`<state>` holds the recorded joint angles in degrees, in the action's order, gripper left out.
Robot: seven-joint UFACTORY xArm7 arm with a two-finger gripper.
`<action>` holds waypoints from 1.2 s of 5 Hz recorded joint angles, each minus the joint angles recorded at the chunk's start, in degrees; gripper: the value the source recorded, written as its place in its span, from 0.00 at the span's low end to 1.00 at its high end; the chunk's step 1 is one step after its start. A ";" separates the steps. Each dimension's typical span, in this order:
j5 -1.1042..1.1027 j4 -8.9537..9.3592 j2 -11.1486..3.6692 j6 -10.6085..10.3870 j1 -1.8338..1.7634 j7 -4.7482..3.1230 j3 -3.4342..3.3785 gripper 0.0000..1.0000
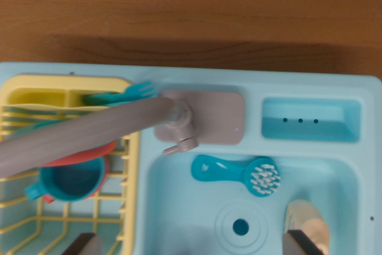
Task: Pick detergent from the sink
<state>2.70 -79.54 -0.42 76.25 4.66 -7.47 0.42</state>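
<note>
Wrist view looks straight down on a light blue toy sink unit [358, 88] standing on a wooden table [191, 10]. At the left a yellow dish rack [128, 165] holds a teal cup [70, 182], a red plate [83, 154] partly under it, and a teal fork [128, 94] in its back compartment. A grey faucet [89, 132] swings from its base over the rack toward the wrist view's left. Right of the rack, the basin [155, 207] holds a teal dish brush [239, 172] lying above the drain [240, 227]. Further right, at the basin's lower edge, is a pale, blurred thing that may be the detergent [305, 216], cut by the frame. The gripper [191, 246] shows two dark fingertips [83, 244] spread wide at the bottom, grasping nothing; the right one is just beside the detergent.
</note>
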 joint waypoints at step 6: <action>0.77 6.62 -1.62 -7.91 1.18 -2.64 1.59 0.00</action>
<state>3.47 -72.93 -2.05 68.34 5.84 -10.12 2.00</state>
